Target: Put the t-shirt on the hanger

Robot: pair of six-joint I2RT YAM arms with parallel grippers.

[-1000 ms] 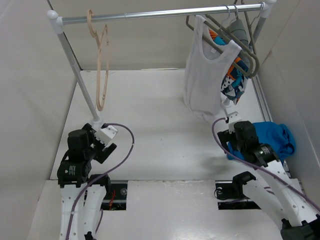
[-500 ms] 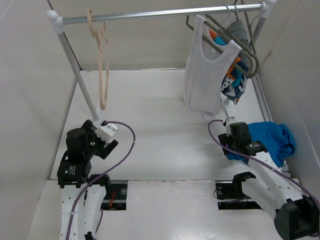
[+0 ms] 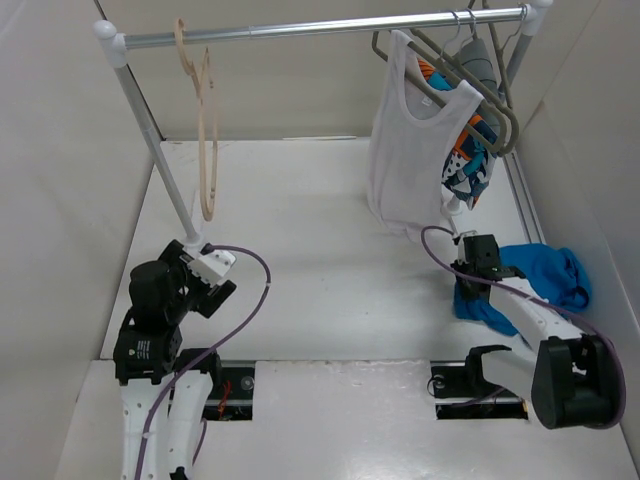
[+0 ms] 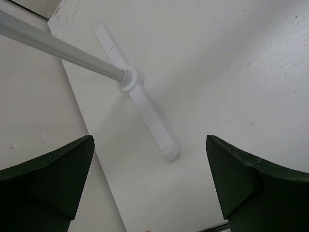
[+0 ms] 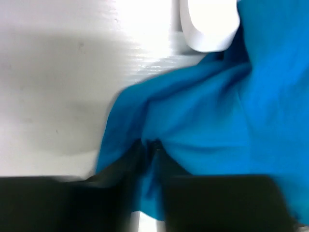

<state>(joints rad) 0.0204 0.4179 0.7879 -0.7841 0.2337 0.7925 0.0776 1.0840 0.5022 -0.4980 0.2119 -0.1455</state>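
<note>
None of the hanging is done: the t-shirt (image 3: 545, 272), soft blue cloth crumpled in loose folds, lies on the smooth white tabletop (image 3: 320, 220) at the right. It is well apart from the hanger (image 3: 205, 150), a thin rigid triangle of pale wood hooked on the metal rail (image 3: 320, 28) at the left. We find the right jaws pinched on a raised fold of the t-shirt and the left jaws wide apart and empty; we judge that lifting, carrying and threading all remain.

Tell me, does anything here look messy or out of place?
Yes: the blue t-shirt lies crumpled on the table at the right, while other clothes hang from the rail. The beige hanger hangs bare.
</note>
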